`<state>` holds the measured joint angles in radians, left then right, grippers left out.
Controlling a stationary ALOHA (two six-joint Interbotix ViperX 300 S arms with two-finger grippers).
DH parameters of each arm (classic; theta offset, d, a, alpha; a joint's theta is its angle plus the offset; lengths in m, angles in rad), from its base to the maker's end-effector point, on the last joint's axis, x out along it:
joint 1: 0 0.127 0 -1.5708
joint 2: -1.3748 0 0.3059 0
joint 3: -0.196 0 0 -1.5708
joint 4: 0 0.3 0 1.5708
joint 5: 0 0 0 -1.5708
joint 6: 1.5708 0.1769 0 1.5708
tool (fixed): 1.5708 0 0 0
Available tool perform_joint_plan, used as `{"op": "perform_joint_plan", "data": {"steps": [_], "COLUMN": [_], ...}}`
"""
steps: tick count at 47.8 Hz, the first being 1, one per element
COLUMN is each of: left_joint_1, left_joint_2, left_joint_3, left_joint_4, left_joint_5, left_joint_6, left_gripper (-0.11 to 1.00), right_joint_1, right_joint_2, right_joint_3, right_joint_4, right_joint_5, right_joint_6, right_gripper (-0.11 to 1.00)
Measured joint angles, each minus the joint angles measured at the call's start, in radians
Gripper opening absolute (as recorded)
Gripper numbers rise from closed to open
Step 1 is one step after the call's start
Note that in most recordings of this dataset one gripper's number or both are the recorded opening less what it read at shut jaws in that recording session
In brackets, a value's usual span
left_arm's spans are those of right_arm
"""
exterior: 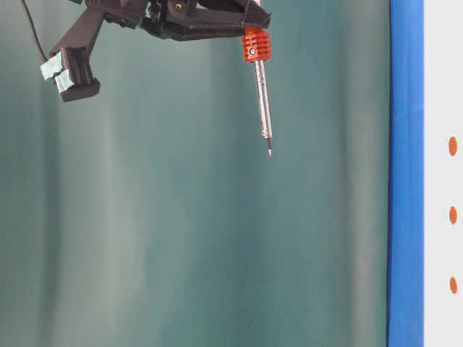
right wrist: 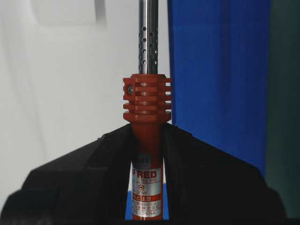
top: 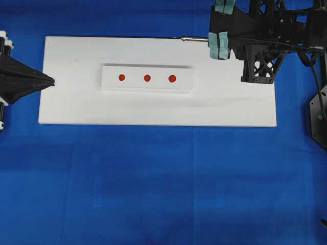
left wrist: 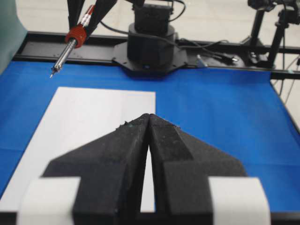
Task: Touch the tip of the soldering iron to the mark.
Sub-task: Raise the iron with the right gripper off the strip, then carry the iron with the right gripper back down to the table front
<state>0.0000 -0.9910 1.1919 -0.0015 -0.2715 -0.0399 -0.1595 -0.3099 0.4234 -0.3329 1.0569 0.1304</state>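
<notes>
The right gripper (right wrist: 147,140) clamps the iron (right wrist: 147,108) by its red handle, so the tip points free toward the marks (top: 147,78); left gripper (left wrist: 147,123) rests closed.

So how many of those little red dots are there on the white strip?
3. They sit in a row on the raised white strip: left dot, middle dot, right dot. None looks hidden from overhead.

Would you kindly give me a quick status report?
Right gripper shut on soldering iron. Left gripper shut, empty. Tip in the air, off the red marks. Nothing in the way.
</notes>
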Motion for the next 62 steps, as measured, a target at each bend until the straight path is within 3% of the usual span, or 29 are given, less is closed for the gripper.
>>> {"op": "perform_joint_plan", "data": {"steps": [20, 29, 41, 62], "left_joint_1": [0.0, 0.0, 0.0, 0.0], "left_joint_2": [0.0, 0.0, 0.0, 0.0], "left_joint_3": [0.0, 0.002, 0.0, 0.0], "left_joint_4": [0.002, 0.0, 0.002, 0.0], "left_joint_5": [0.0, 0.0, 0.0, 0.0], "left_joint_6": [-0.002, 0.0, -0.002, -0.017], "left_gripper": [0.0, 0.0, 0.0, 0.0], "right_joint_1": [0.0, 0.008, 0.103, 0.39], "right_joint_2": [-0.038, -0.06, -0.087, -0.081], "right_joint_3": [0.021, 0.04, 0.064, 0.071], "right_joint_4": [0.002, 0.009, 0.011, 0.008], "right_joint_5": [-0.021, -0.023, -0.023, -0.009], "right_joint_6": [0.009, 0.055, 0.169, 0.459], "right_gripper": [0.06, 0.06, 0.06, 0.06]}}
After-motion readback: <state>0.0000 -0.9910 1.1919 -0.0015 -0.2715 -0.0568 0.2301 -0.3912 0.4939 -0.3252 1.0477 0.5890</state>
